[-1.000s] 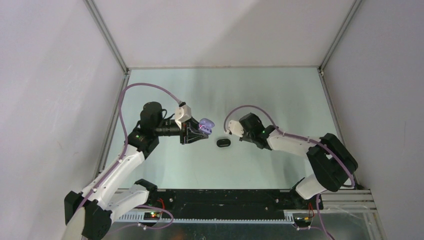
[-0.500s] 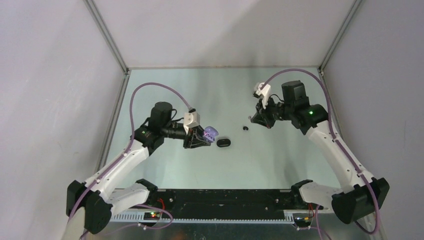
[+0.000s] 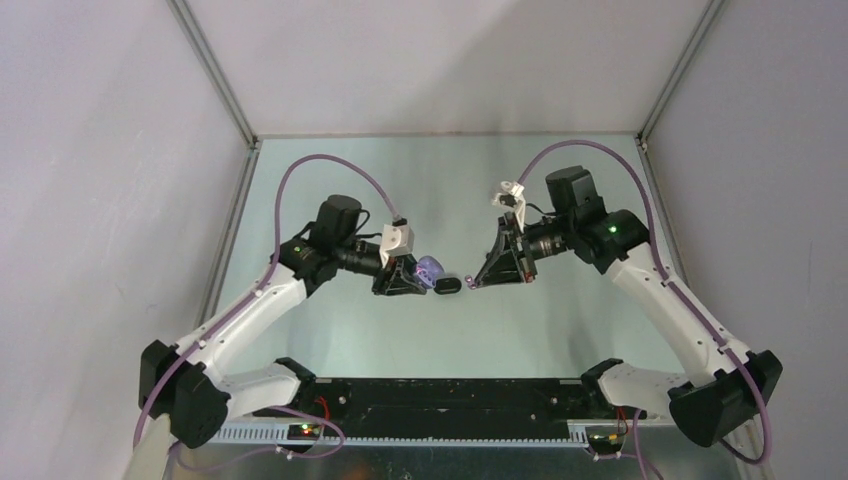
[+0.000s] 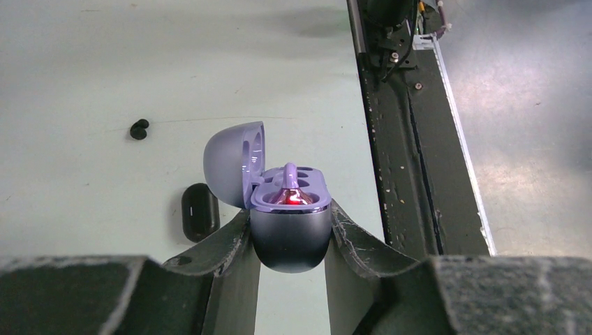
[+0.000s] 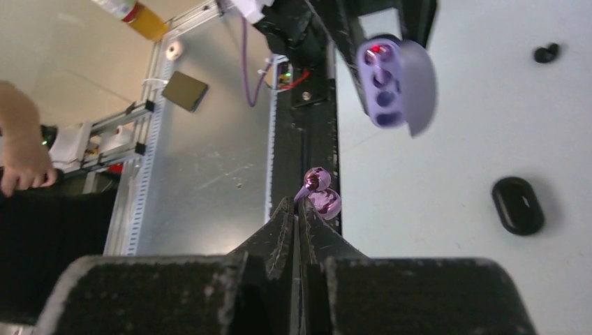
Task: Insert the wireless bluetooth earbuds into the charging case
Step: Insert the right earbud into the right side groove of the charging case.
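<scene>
While my right gripper (image 5: 299, 209) is pressed together on a lilac earbud (image 5: 321, 197), the bud juts out just past the fingertips, clear of the bench (image 5: 454, 139). Ahead of it, up and slightly right in the right wrist view, hangs the lilac charging case (image 4: 290, 244). My left gripper (image 3: 405, 285) is clamped on its lower shell and holds it off the bench. Its lid (image 4: 227, 164) is swung back, and the socket face tilts toward the incoming bud, with a red light glowing at one end. I can tell that one socket is already filled.

From above, bud and case are near each other, with the bud on the case's right. The right arm has to make this move, while the left only presents the target. I judge the bud must travel along the gripper's pointing line and arrive with its stem lined up to a free socket.

A black case (image 5: 518, 204) lies shut on the bench below the gap between the arms. A black earbud (image 4: 139, 129) lies farther off.
</scene>
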You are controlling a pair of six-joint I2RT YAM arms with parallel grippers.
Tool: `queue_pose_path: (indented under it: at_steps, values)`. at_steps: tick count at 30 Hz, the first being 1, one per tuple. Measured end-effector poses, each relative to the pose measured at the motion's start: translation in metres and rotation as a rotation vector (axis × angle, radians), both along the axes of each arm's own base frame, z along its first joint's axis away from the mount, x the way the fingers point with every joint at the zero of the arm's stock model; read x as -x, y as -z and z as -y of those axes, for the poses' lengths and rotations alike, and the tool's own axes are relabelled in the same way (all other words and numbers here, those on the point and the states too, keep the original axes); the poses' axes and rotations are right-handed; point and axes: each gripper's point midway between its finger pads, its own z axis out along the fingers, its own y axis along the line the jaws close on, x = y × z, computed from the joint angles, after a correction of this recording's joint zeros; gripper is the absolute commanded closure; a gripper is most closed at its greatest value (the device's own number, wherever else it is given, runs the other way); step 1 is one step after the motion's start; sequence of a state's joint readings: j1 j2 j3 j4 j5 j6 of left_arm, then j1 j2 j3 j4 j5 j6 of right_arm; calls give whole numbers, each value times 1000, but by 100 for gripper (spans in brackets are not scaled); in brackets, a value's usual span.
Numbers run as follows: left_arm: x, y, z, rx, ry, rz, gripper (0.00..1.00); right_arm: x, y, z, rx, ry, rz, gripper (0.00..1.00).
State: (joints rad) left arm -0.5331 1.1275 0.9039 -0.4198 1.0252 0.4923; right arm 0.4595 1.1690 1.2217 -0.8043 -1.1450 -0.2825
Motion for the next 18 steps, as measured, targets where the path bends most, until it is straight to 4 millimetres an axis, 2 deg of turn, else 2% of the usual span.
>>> queue_pose_path:
  at_steps: [4, 7, 12, 18]
  values:
    - [5, 4, 1, -18, 25, -10, 94, 14, -6, -15, -15, -77, -10, 93]
    - [9, 5, 1, -23, 43, -18, 93, 20, -2, -26, -5, -113, -12, 93]
    - [14, 3, 2, -18, 68, -26, 93, 19, 13, -38, 53, -116, 15, 93]
    - [19, 3, 2, -14, 86, -42, 93, 16, 21, -49, 87, -117, 74, 93]
